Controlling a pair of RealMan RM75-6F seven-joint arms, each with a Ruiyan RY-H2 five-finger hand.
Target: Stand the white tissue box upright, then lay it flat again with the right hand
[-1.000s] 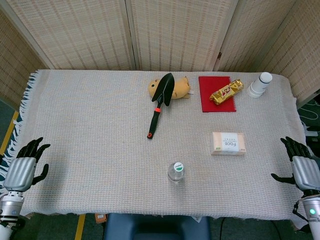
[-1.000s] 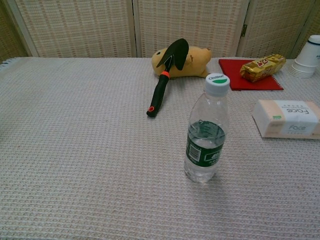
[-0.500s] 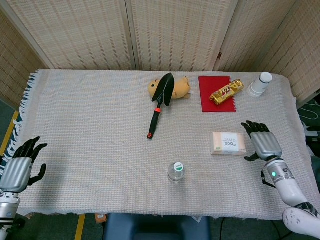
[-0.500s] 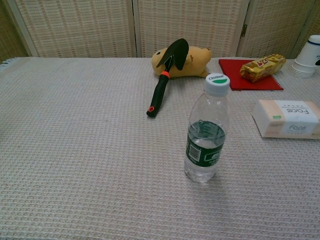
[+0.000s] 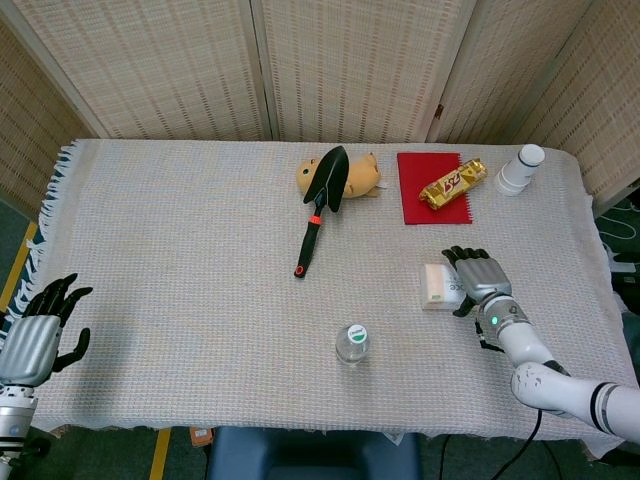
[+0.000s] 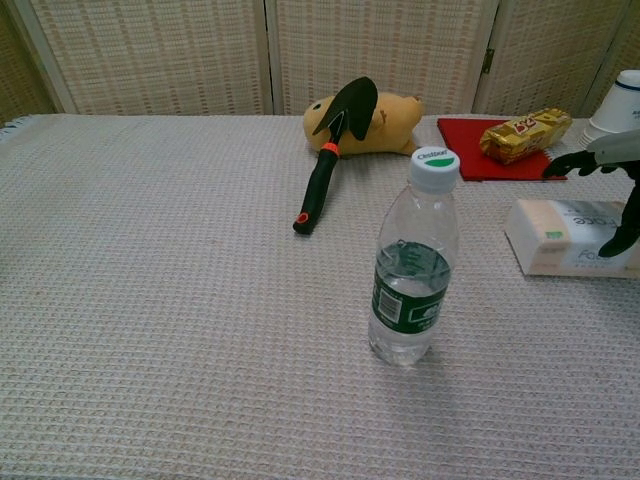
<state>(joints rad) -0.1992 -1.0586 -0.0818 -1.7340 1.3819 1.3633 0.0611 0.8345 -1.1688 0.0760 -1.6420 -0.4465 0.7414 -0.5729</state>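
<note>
The white tissue box lies flat on the cloth at the right of the table, its "Face" label up. My right hand hovers open over the box's right half, fingers spread and pointing away from me, thumb hanging beside the box; I cannot tell whether it touches. In the head view it hides only the right part of the box. My left hand hangs open off the table's left front corner, holding nothing.
A water bottle stands near the front middle. A black trowel leans on a yellow plush toy at the back. Behind the box lie a red cloth, a gold snack pack and stacked paper cups.
My right hand has swung in from the table's right edge leftward and now sits over the tissue box. The left hand has barely shifted. The box has not moved.
</note>
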